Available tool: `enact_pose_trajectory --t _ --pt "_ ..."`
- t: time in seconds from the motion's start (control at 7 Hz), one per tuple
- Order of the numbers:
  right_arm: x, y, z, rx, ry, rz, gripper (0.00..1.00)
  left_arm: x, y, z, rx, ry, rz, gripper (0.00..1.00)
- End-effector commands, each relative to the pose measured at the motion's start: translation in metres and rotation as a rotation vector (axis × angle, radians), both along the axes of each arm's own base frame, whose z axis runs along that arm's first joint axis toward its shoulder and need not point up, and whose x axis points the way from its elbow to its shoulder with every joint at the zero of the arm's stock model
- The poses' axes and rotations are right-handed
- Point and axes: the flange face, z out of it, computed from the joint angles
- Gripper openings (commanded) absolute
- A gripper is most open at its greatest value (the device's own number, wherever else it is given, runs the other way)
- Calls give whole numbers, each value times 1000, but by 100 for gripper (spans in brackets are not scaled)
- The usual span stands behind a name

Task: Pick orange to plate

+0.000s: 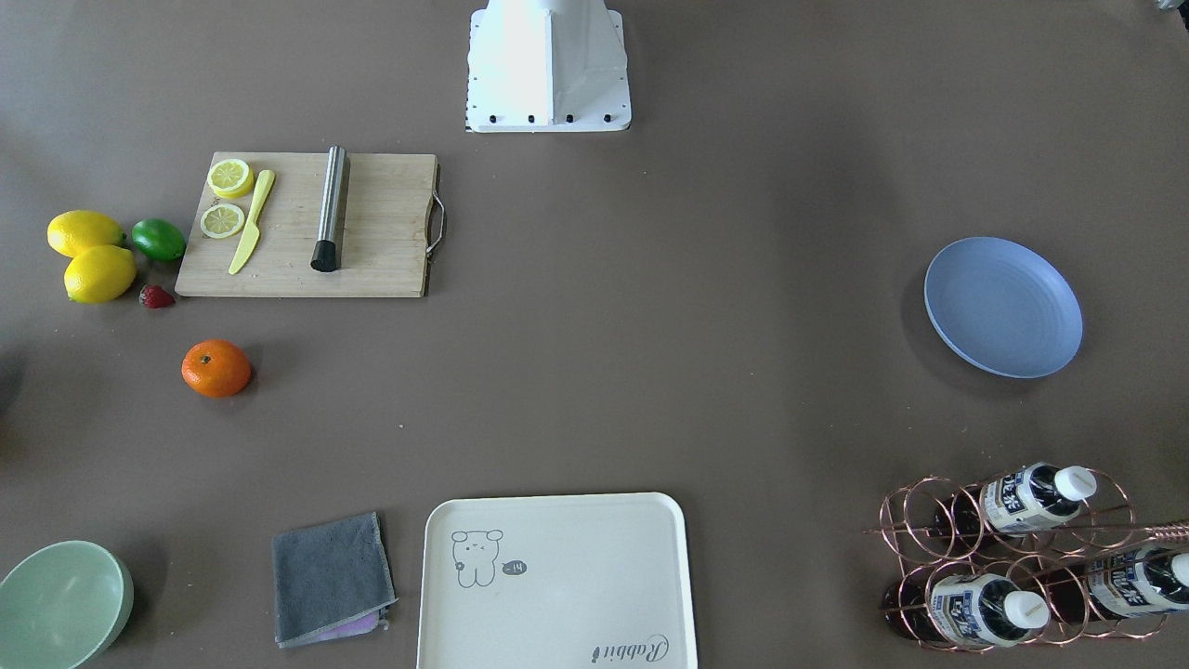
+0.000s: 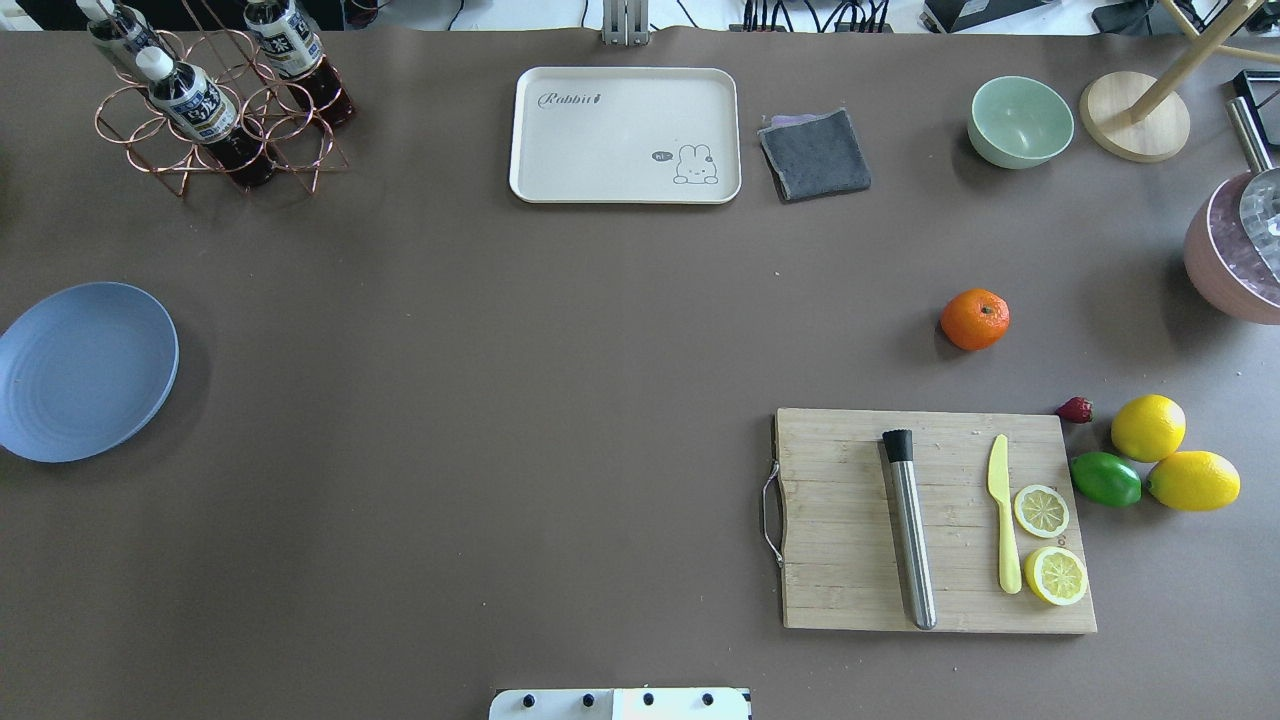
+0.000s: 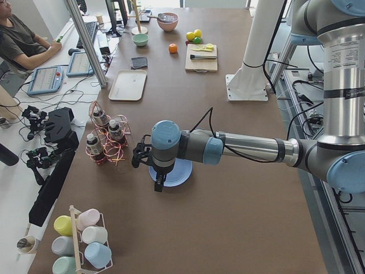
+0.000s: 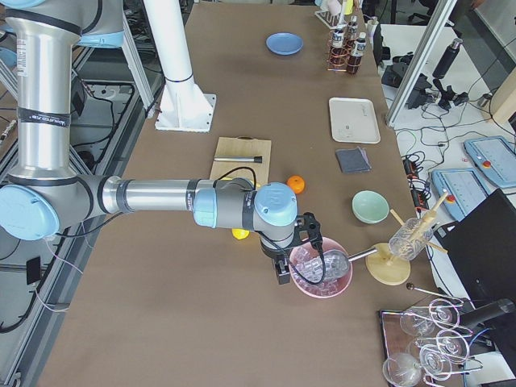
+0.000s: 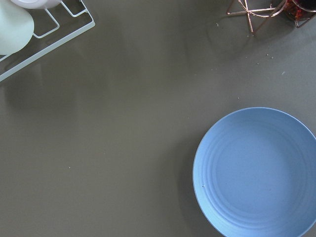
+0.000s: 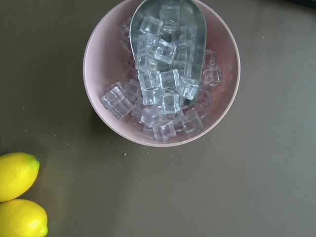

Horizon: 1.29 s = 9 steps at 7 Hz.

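Lying near the cutting board (image 1: 381, 232), the orange (image 1: 216, 369) is untouched; left gripper (image 3: 158, 184), right gripper (image 4: 282, 271): cannot tell.

Honestly my arms are just silver tubes with light-blue caps on every joint, left arm (image 3: 251, 147) and right arm (image 4: 153, 196) alike. A thin black cable (image 3: 211, 117) loops off the left wrist. My base (image 1: 548, 70) is white, with four black screws (image 1: 530, 119) along its 6 o'clock edge.

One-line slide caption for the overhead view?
Orange lies near the cutting board at right; empty blue plate waits at far left.
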Motion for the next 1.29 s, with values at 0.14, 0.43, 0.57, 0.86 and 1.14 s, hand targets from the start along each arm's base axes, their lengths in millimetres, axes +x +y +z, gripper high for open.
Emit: enact_pose_trajectory --t 0.14,0.43,0.57,0.86,1.14 --pt "-1 2 2 -6 -6 1 100 0 -2 -2 -3 1 -6 95" --pt "-1 9 6 -12 -8 -2 100 0 -3 1 -6 4 -4 96" --pt "-1 10 7 -13 -8 -2 100 1 -5 -6 10 14 -1 97" --pt "-2 14 8 -13 -8 -5 100 5 -12 -13 16 64 10 97" --pt "-2 14 8 -19 -12 0 100 5 -9 -12 20 63 15 97"
